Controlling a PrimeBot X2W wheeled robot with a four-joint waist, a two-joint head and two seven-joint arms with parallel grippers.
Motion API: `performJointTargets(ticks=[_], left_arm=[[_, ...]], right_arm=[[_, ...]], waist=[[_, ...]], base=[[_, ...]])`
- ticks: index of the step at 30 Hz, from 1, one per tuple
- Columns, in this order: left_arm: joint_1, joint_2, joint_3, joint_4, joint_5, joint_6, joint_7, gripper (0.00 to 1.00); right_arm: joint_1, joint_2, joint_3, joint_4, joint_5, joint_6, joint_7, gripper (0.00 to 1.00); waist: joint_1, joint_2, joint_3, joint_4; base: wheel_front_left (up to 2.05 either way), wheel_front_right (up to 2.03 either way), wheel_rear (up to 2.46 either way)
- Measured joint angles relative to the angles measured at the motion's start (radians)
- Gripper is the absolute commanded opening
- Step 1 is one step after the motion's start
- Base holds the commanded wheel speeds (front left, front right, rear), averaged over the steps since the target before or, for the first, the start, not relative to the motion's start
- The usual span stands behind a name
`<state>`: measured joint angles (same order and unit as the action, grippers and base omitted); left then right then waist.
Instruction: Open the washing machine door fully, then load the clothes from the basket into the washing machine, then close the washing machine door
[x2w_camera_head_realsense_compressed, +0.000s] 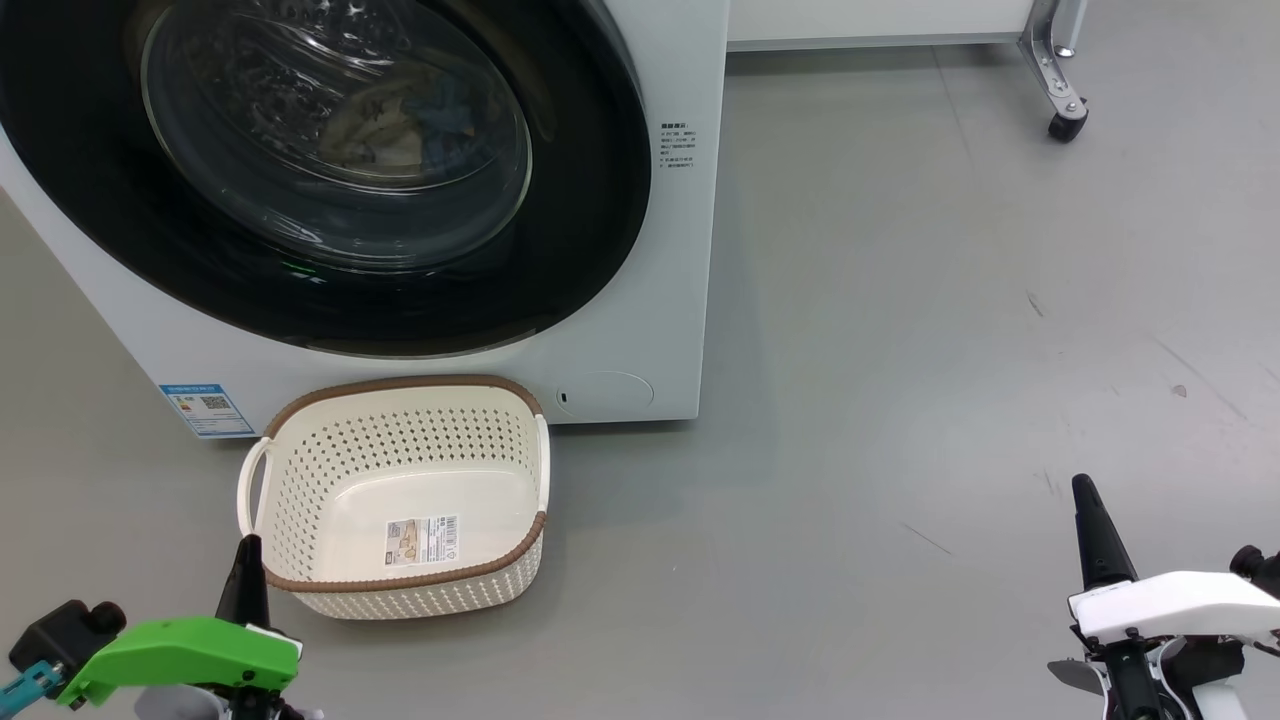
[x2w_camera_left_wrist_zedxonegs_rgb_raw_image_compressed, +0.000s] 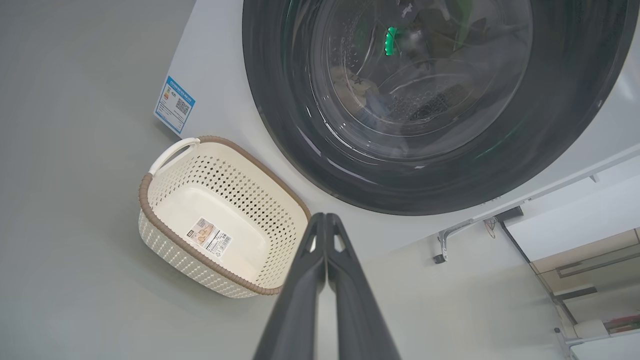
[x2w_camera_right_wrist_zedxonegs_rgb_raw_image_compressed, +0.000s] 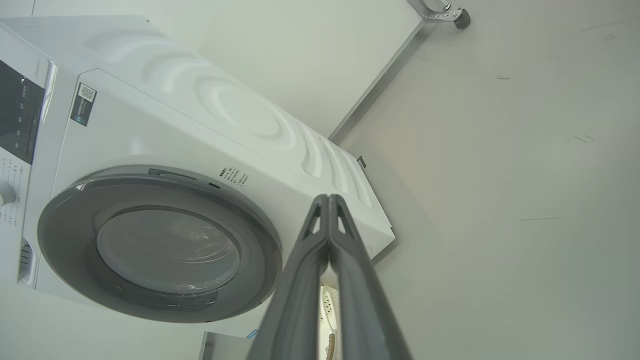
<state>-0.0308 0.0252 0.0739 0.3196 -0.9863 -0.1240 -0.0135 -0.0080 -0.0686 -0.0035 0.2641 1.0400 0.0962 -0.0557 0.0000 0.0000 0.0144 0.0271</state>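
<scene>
Noted a grey floor (x2w_camera_head_realsense_compressed: 900, 350), smooth, with faint scuffs and dark marks; a castor leg (x2w_camera_head_realsense_compressed: 1066, 125) at the far right, beyond the washing machine (x2w_camera_head_realsense_compressed: 640, 330). Found the washing machine door (x2w_camera_head_realsense_compressed: 560, 270) shut against the front, with the clothes (x2w_camera_head_realsense_compressed: 400, 125) visible through its glass, inside. Found the basket (x2w_camera_head_realsense_compressed: 400, 383) empty on the floor, just before the machine's lower front edge. Recorded the left gripper (x2w_camera_head_realsense_compressed: 247, 550) pressed together, holding nothing, near the basket's near left corner; the right gripper (x2w_camera_head_realsense_compressed: 1086, 495) likewise together and empty, well apart at the right. Cannot confirm a caught latch from here. Possible faults: door springing loose; cloth pinched at the door edge; basket knocked by a careless left-arm move.
</scene>
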Motion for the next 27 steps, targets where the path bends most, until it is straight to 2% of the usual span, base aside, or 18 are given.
performJointTargets(ticks=[27], left_arm=[[-0.017,0.0,0.015,-0.017,-0.372,0.0,0.083,0.0]], right_arm=[[-0.028,0.01,-0.073,0.007,0.345,0.016,0.095,0.0]], waist=[[0.0,0.0,-0.007,-0.017]], base=[[0.0,0.0,0.0]])
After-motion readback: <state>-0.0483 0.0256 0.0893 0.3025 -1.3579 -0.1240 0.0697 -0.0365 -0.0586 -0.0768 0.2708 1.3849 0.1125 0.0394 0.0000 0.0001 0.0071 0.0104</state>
